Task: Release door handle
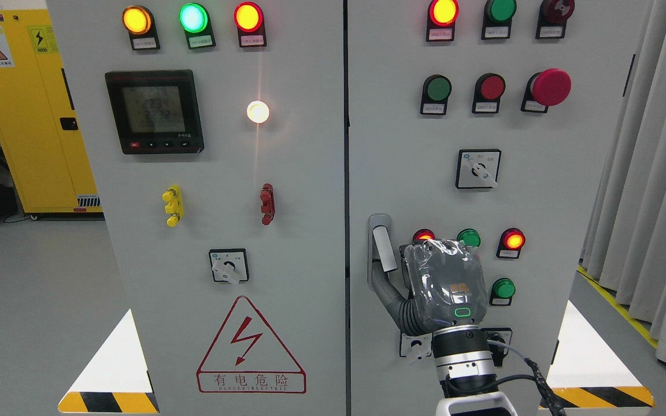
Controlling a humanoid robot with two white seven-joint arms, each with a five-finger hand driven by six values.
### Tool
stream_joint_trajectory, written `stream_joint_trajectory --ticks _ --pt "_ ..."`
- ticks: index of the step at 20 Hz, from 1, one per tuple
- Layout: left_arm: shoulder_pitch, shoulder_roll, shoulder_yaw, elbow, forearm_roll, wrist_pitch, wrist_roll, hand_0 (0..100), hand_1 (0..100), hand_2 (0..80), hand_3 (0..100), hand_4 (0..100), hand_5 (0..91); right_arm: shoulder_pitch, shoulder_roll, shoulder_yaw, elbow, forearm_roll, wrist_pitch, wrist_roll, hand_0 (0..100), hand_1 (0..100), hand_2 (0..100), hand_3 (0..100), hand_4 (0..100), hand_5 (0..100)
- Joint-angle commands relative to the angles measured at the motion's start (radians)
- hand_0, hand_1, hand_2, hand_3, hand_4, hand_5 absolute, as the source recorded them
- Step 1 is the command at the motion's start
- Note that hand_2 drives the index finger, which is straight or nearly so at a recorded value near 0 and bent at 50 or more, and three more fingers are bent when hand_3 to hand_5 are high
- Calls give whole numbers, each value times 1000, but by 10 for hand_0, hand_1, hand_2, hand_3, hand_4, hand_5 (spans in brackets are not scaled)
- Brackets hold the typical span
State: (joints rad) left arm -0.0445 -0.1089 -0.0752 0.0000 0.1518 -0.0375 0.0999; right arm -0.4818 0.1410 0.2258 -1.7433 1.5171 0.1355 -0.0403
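A grey, two-door electrical cabinet [310, 231] fills the head view, with a yellow safety cabinet [32, 115] at the upper left of the frame, pale curtains [651, 202] down the right edge and a grey floor below.

On the right door, just right of the centre seam and slightly below mid-frame, sits the door handle, a slim grey metal lever [384, 248] on an upright oval backplate. Its long axis runs nearly vertical, the lever swung slightly out from the plate with its lower end leaning to the right.

The right hand [420, 292], wrapped in clear plastic film, rises from the bottom edge right of the middle. The handle lies up and to the left of the palm, and one grey ribbed finger [393, 303] reaches left to the lever's lower end, apparently hooked on it. The other fingers hide behind the palm, so how firm the grip is cannot be told. Letting go probably means uncurling that finger and drawing back to the lower right. The left hand is not in view.
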Motion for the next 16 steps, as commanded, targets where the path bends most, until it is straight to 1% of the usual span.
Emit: stream_joint_trajectory --ticks 1,16 --pt "0 0 0 -12 0 -1 0 120 556 0 0 0 0 2 0 -11 -2 0 -1 -1 568 431 1000 1000 1000 1000" --pt "0 0 0 -12 0 -1 0 120 556 0 0 0 0 3 -1 -11 -12 0 1 -3 578 433 1000 1000 1000 1000"
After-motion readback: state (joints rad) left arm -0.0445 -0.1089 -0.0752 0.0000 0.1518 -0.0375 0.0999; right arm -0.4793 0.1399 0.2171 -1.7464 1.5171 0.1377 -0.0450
